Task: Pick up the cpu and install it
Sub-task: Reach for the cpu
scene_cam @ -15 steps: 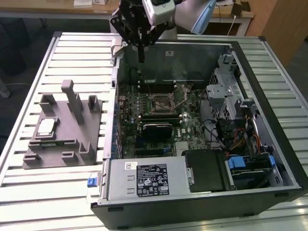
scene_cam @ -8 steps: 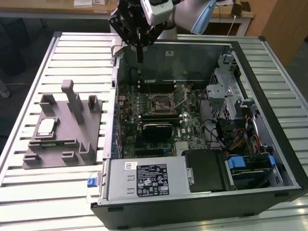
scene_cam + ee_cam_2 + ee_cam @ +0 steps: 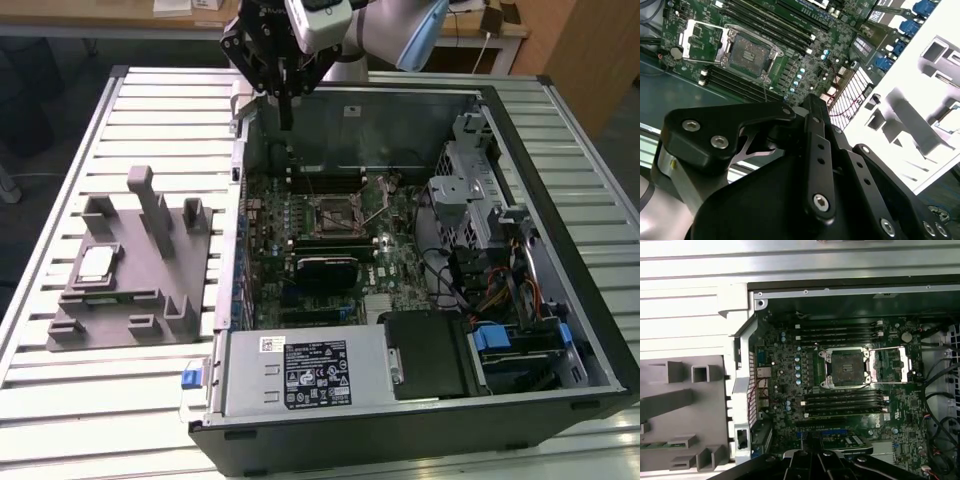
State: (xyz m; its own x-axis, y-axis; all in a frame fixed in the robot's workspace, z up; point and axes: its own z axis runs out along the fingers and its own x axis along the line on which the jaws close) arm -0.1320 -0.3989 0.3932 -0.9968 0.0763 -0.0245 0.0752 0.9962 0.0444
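Your gripper (image 3: 287,124) has its fingers pressed together with nothing between them, pointing straight down in the upper middle of the exterior view, above the back edge of the open computer case (image 3: 400,445). In both wrist views the black fingers (image 3: 815,145) (image 3: 812,447) hang over the green board, with the socket (image 3: 747,50) (image 3: 846,367) lying beyond them, its metal frame swung open. You'll find the cpu (image 3: 96,263) well apart from the gripper, lying flat on the grey block (image 3: 135,295) on the slatted table (image 3: 60,400), at the exterior view's left.
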